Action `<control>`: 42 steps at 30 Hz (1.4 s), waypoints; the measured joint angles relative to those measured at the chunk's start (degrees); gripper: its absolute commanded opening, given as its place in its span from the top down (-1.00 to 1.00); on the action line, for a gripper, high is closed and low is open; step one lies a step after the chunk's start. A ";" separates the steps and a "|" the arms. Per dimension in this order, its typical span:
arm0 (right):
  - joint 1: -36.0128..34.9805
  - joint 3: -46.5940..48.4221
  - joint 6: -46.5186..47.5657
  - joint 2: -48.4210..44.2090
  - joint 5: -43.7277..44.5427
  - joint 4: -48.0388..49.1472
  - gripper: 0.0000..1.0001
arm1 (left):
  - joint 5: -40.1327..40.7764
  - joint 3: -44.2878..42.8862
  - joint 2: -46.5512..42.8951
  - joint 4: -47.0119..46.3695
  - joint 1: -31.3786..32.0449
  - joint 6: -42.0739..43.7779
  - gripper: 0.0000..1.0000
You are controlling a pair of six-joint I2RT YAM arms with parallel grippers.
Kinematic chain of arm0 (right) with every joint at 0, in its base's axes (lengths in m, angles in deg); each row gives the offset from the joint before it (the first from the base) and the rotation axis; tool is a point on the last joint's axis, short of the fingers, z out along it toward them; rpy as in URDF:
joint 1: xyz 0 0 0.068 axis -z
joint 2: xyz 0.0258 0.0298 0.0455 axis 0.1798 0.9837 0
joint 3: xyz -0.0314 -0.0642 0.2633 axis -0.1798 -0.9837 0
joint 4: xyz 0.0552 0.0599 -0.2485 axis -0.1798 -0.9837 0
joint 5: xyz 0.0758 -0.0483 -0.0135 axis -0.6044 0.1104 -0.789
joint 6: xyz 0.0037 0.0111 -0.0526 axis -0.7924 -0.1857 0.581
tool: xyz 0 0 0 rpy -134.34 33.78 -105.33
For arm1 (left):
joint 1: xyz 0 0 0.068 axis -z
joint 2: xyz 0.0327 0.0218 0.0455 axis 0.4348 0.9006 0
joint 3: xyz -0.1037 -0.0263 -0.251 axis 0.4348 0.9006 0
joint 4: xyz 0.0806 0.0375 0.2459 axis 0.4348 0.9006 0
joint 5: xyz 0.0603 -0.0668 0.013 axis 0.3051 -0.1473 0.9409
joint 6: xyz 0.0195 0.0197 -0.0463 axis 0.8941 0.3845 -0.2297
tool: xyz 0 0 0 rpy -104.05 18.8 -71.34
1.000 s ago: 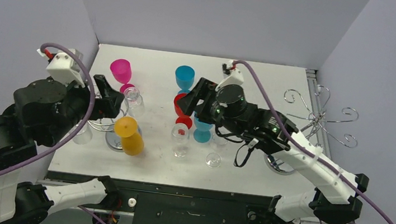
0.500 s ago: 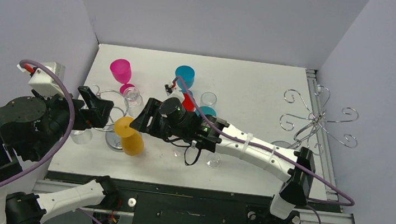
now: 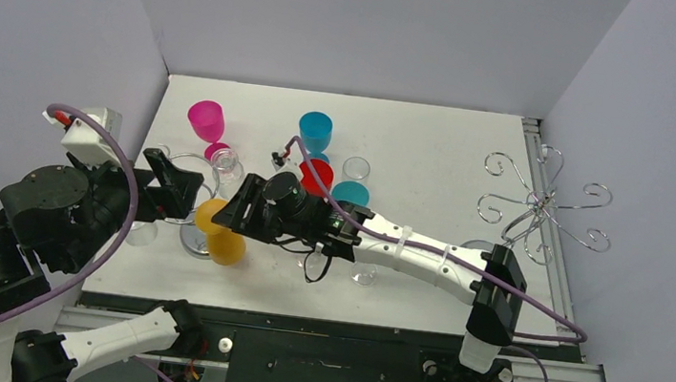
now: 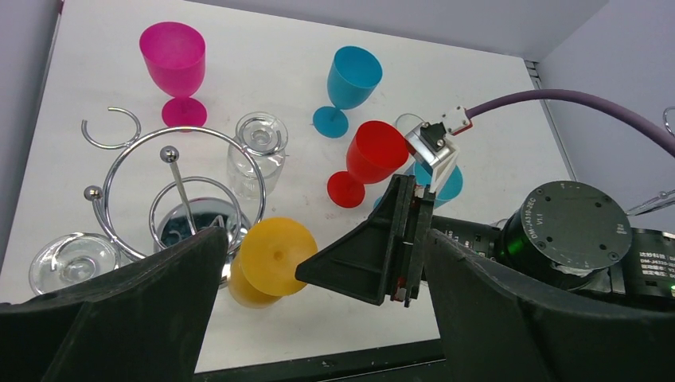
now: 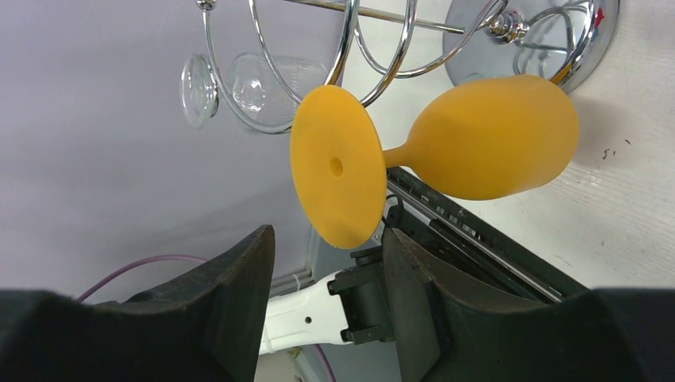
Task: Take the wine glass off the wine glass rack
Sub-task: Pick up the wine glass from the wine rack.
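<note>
A yellow wine glass (image 3: 222, 234) hangs tilted on the chrome wine glass rack (image 3: 186, 162) at the table's left, foot up and bowl low by the rack's base. In the right wrist view its round foot (image 5: 334, 175) rests against a rack loop (image 5: 350, 72) and its bowl (image 5: 493, 139) points right. My right gripper (image 3: 240, 214) reaches it from the right, open, and the foot's lower rim sits just at the gap between its fingertips (image 5: 328, 239). My left gripper (image 4: 322, 239) hovers open, wide, near the glass foot (image 4: 278, 256), holding nothing.
Pink (image 3: 207, 120), blue (image 3: 315, 131), red (image 3: 317, 174) and teal (image 3: 350, 192) glasses stand mid-table among clear ones (image 3: 356, 167). A clear glass (image 5: 239, 87) hangs on the same rack. A second, bare chrome rack (image 3: 543, 210) stands at the right edge.
My right arm swung left across the table from the red glass to the yellow glass, its jaws narrowing. My left arm drew back slightly and its jaws widened.
</note>
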 measured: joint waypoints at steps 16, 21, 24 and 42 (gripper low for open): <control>0.42 -2.12 -1.73 1.18 -1.33 3.48 0.21 | -0.22 0.33 0.00 -1.29 0.00 0.37 -0.81; 0.76 -2.43 -2.38 1.27 -1.73 4.57 0.29 | -0.22 0.33 0.00 -1.77 0.00 0.52 -0.81; 1.16 -2.43 -2.73 1.36 -1.77 4.94 0.34 | -0.22 0.33 0.00 -1.97 0.00 0.74 -0.81; 1.60 -2.67 -3.76 3.85 -2.60 6.78 0.57 | -0.22 0.42 0.00 -2.27 0.00 1.22 -0.81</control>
